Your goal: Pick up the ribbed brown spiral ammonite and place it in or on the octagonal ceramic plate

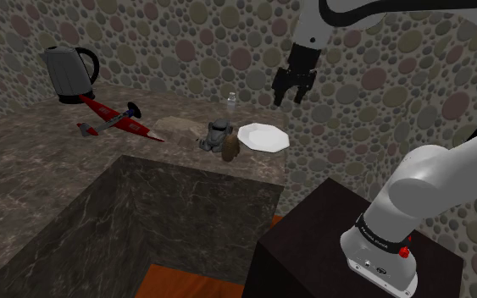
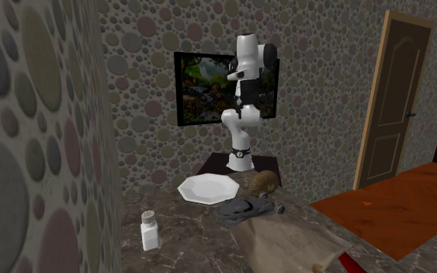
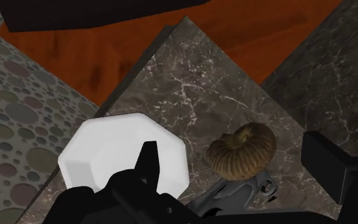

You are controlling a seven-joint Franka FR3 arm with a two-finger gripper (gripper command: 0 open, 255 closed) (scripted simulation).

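The ammonite (image 3: pixel 242 151), brown, ribbed and coiled, is lying on the dark marbled counter (image 3: pixel 203 83) just beside the plate (image 3: pixel 126 153). In the wrist view a narrow strip of stone is showing between the two, so it is not touching the plate's rim. The plate, white and eight-sided, is sitting bare, with nothing resting on it. A grey toy car (image 2: pixel 246 208) is lying just below the ammonite in the wrist view, so close that it seems to be touching the shell. A white shaker (image 2: pixel 150 231) is standing apart from the plate.

My pincer (image 1: pixel 289 100) is hanging well above the plate, its fingers spread wide and gripping nothing. In the wrist view the ammonite is showing between them, but far below and untouched.

By my reckoning, nothing of the task is done yet: the ammonite is not lifted and the plate is waiting. Everything is left to do: coming down over the shell beside the plate, closing on its ribbed flanks, lifting, crossing the narrow gap and letting go onto the plate. With the car crowding one side of the shell, I am expecting a tight descent.
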